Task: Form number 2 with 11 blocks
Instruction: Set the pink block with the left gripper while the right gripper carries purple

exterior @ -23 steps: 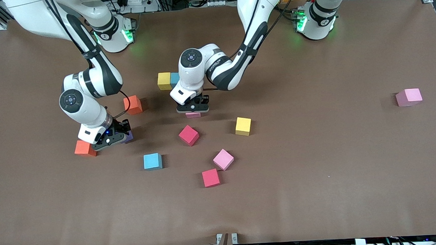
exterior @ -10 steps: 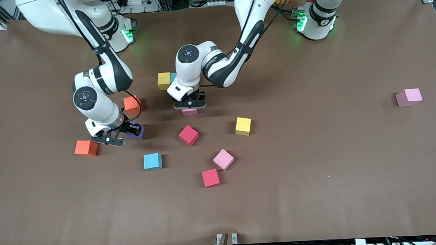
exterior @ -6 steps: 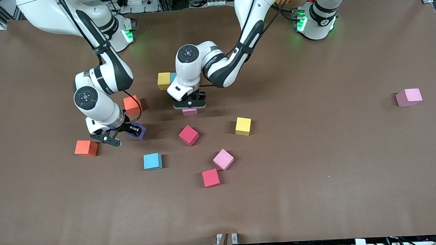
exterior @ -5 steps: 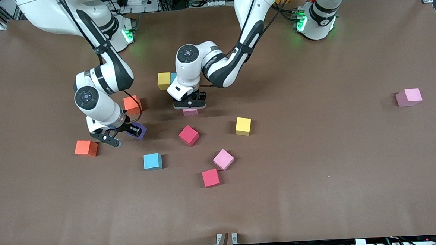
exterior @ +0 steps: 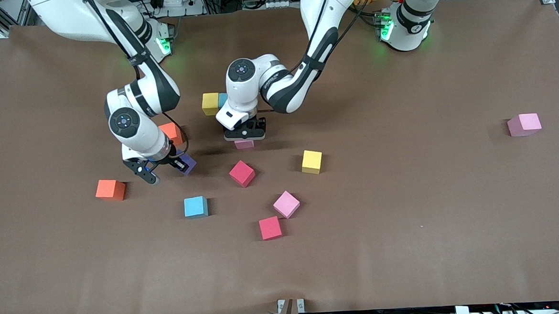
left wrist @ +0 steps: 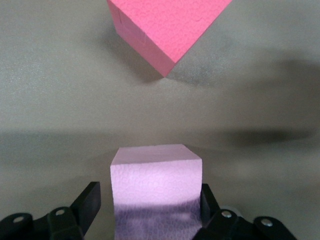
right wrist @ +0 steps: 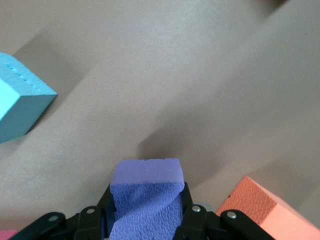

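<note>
Blocks look light, soft foam: pinch flat opposite faces. Right tool grips the purple block above the counter; left tool stands open around the pink block.

Right gripper w/ purple block: orange block tight beside, blue block near – bare mat between. Left gripper: yellow block close by, red block just ahead.
</note>
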### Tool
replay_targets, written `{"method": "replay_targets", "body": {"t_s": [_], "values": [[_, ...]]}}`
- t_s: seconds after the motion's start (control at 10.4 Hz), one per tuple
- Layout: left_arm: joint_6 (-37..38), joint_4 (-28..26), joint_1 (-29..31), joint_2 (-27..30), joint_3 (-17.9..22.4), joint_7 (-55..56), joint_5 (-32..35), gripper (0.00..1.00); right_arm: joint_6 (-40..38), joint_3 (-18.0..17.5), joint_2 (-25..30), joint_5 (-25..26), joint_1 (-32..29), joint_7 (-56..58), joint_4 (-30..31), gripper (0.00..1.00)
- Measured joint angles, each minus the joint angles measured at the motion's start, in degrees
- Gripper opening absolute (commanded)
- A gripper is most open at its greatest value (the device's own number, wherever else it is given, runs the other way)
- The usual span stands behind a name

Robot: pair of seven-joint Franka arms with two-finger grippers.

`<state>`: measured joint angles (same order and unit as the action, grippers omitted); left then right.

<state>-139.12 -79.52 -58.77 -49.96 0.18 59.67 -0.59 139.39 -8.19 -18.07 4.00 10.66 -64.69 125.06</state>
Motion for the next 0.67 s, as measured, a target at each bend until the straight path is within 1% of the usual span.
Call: {"method": "replay_targets", "body": {"t_s": [0.29, 0.48, 0.67], "values": [[-0.52, 0.92, 0.14, 0.96, 0.05, -0.06, 0.01, 0.93, -1.33, -0.57, 0.0, -0.06, 0.78, -11.75, 0.0, 0.0], [-0.46, 1.22, 0.37, 2.47, -0.19, -0.32, 0.01, 0.97, -1.33, -1.16, 0.0, -0.13, 1.78, -21.07, -0.01, 0.0], [2.14, 1.27, 1.34, 5.29, -2.6, -1.55, 0.01, 1.0, -1.28, -2.43, 0.0, -0.19, 2.15, -30.22, -0.01, 0.0]]}}
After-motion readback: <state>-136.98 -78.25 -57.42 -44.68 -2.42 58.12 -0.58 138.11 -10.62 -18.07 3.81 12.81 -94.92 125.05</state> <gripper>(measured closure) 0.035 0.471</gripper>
